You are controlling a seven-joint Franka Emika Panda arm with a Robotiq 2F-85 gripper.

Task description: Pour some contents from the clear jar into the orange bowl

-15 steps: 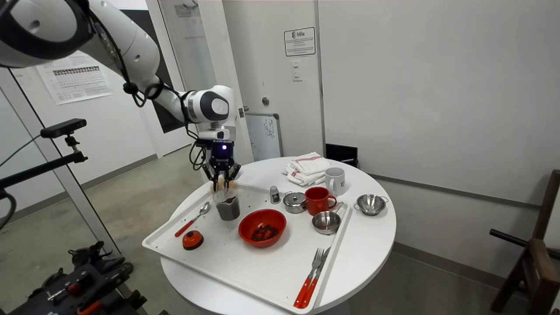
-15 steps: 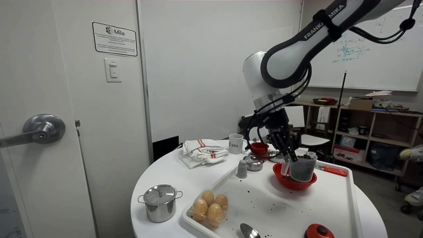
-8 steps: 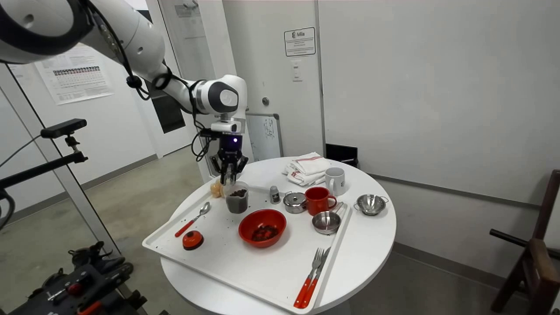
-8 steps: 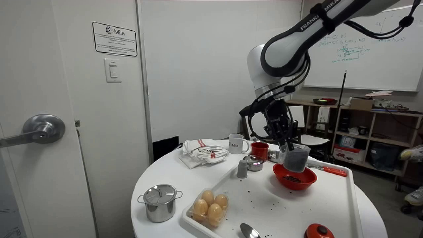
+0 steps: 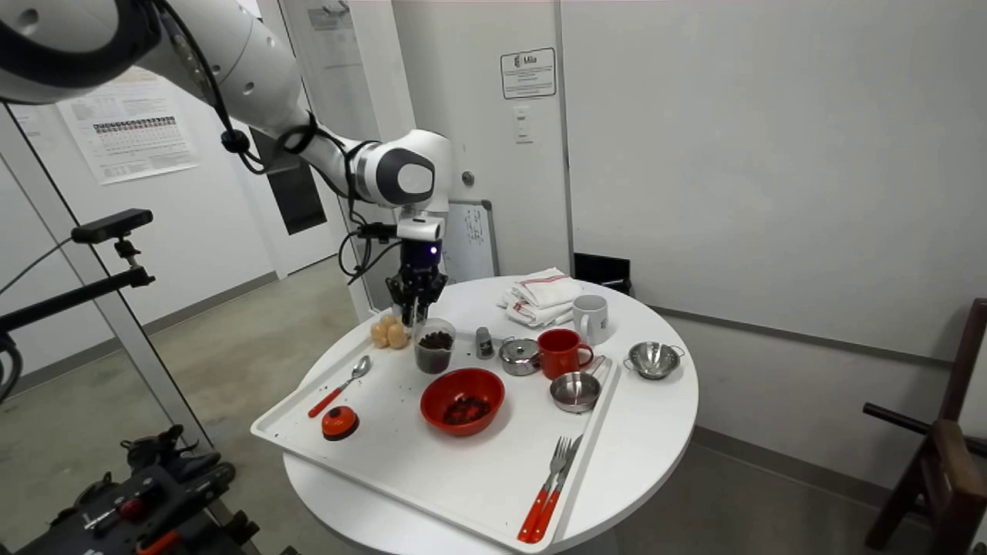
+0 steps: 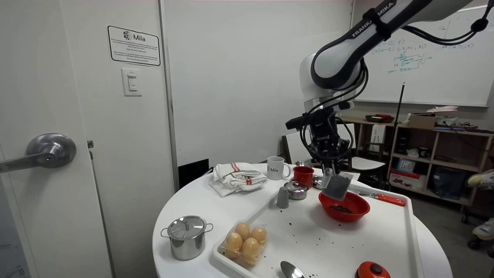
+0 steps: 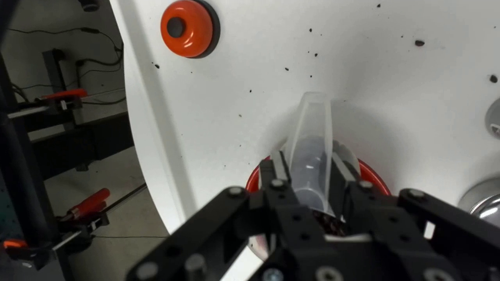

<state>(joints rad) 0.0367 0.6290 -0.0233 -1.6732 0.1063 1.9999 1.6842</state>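
Observation:
The clear jar (image 5: pixel 433 356) is a clear plastic cup with a side handle and dark contents. My gripper (image 5: pixel 414 317) is shut on its handle and holds it raised. In an exterior view the jar (image 6: pixel 336 187) tilts, its mouth toward the right, over the far side of the orange bowl. In the wrist view the handle (image 7: pixel 310 156) lies between the fingers (image 7: pixel 310 168), which hide much of the jar. The orange bowl (image 5: pixel 463 379) is red-orange, on the tray, with dark bits inside; its outer wall (image 6: pixel 345 218) and rim (image 7: pixel 375 177) also show.
The white tray (image 5: pixel 385 455) has scattered dark specks. Eggs in a clear carton (image 6: pixel 243 243), a grey shaker (image 6: pixel 283 197), a red mug (image 5: pixel 561 353), a steel pan (image 5: pixel 577 391), a spoon (image 5: pixel 339 387), an orange bell (image 5: pixel 339 422) and a fork and knife (image 5: pixel 549 493) surround the bowl.
My gripper has carried the jar up and across, nearer the bowl in an exterior view. The jar has gone from nearly upright to tilted. The bowl has not moved.

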